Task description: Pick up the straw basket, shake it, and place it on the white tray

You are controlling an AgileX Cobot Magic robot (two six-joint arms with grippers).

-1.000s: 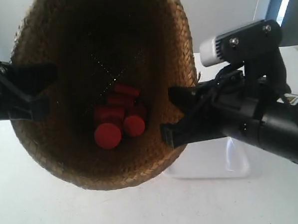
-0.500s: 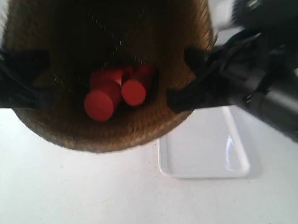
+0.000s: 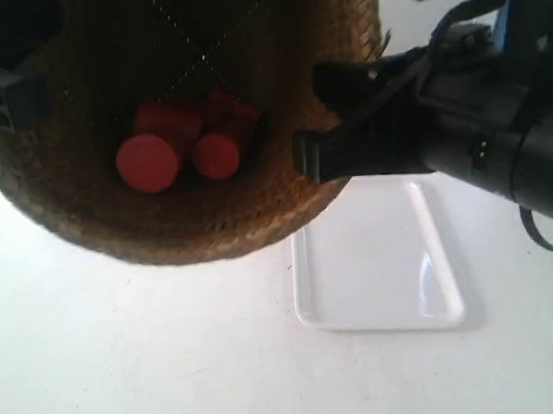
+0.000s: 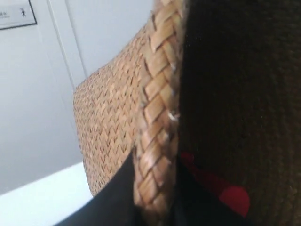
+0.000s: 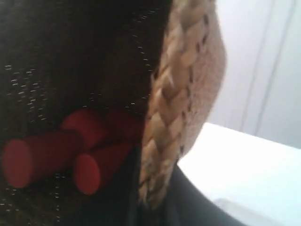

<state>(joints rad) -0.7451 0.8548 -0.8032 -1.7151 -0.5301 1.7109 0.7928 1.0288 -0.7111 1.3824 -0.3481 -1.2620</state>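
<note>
Two grippers hold one straw basket [image 3: 194, 221] by opposite sides of its rim.

Ext. view: the basket fills the upper left, mouth toward the camera, w/ red cylinders [image 3: 176, 147] piled against its lower inner wall. It looks tilted and held in the air, not resting on the table [image 3: 174, 370]. The white tray [image 3: 377, 276] lies flat on the table, below the basket and toward the view's right. The basket's edge overlaps the tray's left corner in the picture. The gripper at the exterior view's right [image 3: 332, 116] has one finger inside the rim and one outside, closed onto it. That arm is the nearer to the tray. The gripper at the exterior view's left [image 3: 6, 91] is dark and blurred, so its grip can't be read here.

Left wrist view: the left gripper [image 4: 155, 197] shows dark fingers [image 4: 110, 202] on either side of the braided rim, pressed onto it.

Right wrist view: the right gripper [image 5: 153, 202] clamps the rim the same way, w/ the cylinders inside and the table and the tray's edge beyond.

Judgement: the set-down turns on one offset. The basket has to go toward the ext. view's right and down, levelled so its bottom meets the tray.
</note>
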